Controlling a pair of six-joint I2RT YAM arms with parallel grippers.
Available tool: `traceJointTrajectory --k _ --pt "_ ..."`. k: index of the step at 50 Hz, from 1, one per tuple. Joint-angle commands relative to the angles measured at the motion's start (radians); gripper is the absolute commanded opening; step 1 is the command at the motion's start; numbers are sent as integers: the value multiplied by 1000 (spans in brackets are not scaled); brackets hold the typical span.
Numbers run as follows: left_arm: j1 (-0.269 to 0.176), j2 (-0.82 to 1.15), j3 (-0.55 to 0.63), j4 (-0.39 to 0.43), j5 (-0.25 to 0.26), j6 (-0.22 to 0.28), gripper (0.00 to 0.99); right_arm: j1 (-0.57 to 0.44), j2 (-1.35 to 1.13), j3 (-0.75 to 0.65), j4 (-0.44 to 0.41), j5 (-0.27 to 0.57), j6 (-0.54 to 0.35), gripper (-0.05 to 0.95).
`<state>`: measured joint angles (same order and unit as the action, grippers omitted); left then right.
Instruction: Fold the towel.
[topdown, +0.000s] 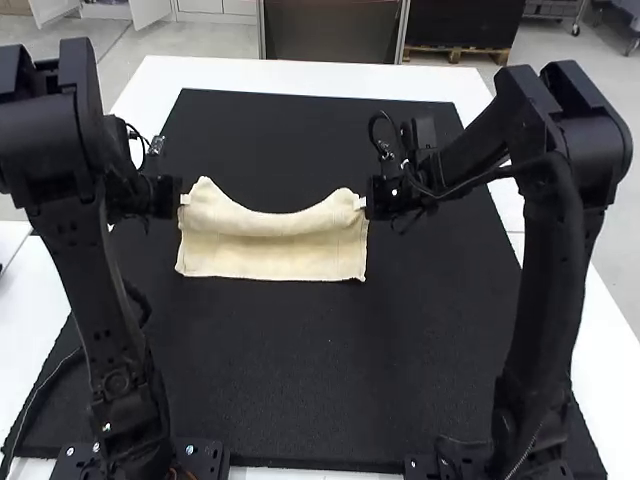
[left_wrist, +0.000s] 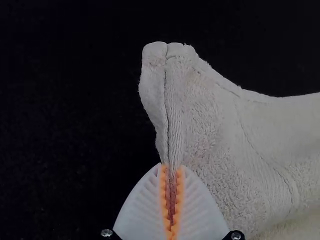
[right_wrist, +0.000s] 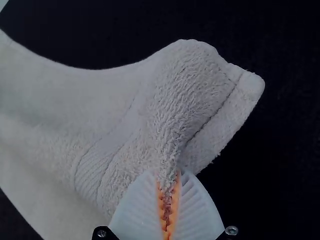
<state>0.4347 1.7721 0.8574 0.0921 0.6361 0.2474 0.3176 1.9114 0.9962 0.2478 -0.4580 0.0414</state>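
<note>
left gripper (topdown: 184, 199) closed, right gripper (topdown: 360, 203) closed

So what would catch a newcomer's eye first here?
Probably the pale towel, bright against the black mat, its far edge dipping in the middle. Next, the two dark arms flanking it: the left arm's tool pinches the towel toward the far end of its left side, and the right arm's tool does likewise on the right.

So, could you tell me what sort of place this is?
Probably a robotics lab or test station: a left arm and a right arm stand at a white table with a black mat.
</note>
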Motion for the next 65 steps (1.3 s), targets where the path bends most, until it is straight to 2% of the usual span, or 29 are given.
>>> traceJointTrajectory --k 1,23,35,43,52,65 --pt "13 -43 -15 -6 17 21 26 -12 -64 -22 2 -22 0 -16" --pt "88 -154 -83 -95 20 76 26 -12 -135 -91 -35 -39 2 -15" --pt "98 -186 -124 -115 20 95 26 -12 -141 -128 -65 -54 -12 -16" --pt "98 -204 -169 -98 19 98 28 -12 -149 -156 -64 -59 -14 -16" --pt "95 -204 -248 3 0 98 26 -20 -143 -189 -35 -59 -14 -15" --pt "90 -180 -373 258 -78 79 26 -41 -107 -249 39 -59 -14 -15"
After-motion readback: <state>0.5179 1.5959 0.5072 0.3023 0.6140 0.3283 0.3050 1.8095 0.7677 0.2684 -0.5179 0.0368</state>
